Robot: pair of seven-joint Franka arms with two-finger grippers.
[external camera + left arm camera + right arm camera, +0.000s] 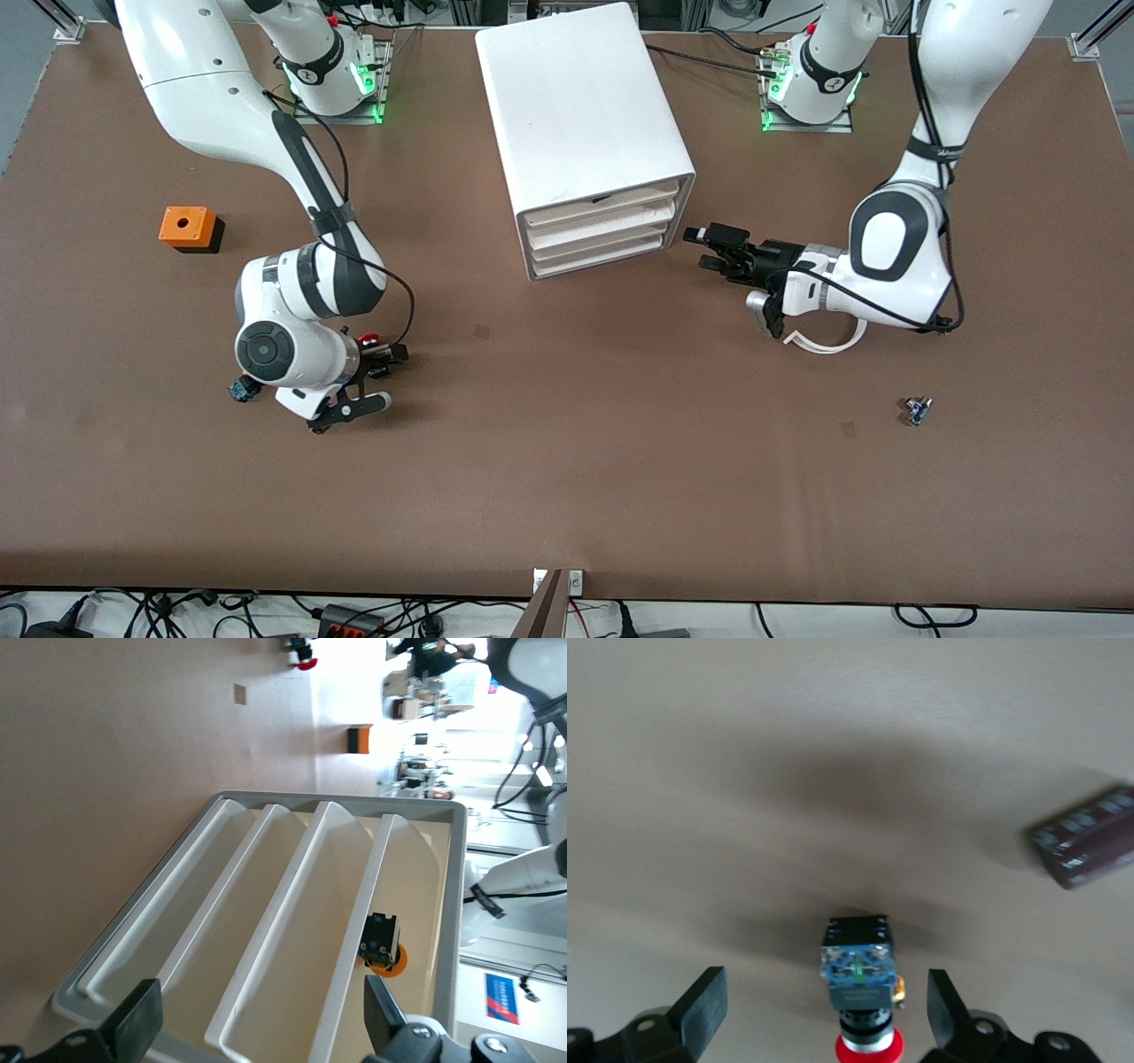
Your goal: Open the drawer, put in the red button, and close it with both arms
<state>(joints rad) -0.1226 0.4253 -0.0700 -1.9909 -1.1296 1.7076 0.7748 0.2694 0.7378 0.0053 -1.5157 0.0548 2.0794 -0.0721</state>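
The white four-drawer cabinet (585, 115) stands at mid-table, and all its drawers look shut. The drawer (602, 219), second from top, also shows in the left wrist view (310, 930). My left gripper (709, 248) is open and empty, level with the drawer fronts and close in front of them (261, 1005). The red button (368, 338) lies on its side on the table toward the right arm's end. My right gripper (376, 363) is open and low over it. In the right wrist view the button (858, 970) lies between the open fingers (709, 997), untouched.
An orange box with a hole (188, 227) sits toward the right arm's end. One small dark part (241, 390) lies beside the right wrist, another (917, 409) toward the left arm's end. A small black and orange item (381, 943) sits on the top drawer's front.
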